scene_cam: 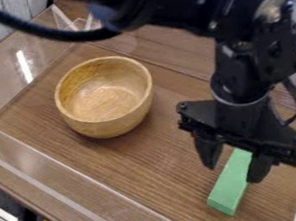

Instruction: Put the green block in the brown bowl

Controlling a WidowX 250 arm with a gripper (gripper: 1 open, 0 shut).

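Observation:
The green block lies flat on the wooden table at the front right, its long side pointing toward the front edge. My gripper hangs over its far end. The black fingers stand apart on either side of the block, open, and the far end of the block is partly hidden behind them. The brown bowl stands empty to the left, well apart from the block and the gripper.
A clear plastic sheet with glare runs along the table's left and front edges. A white object lies at the back behind the bowl. The dark arm and its cables cross the top of the view.

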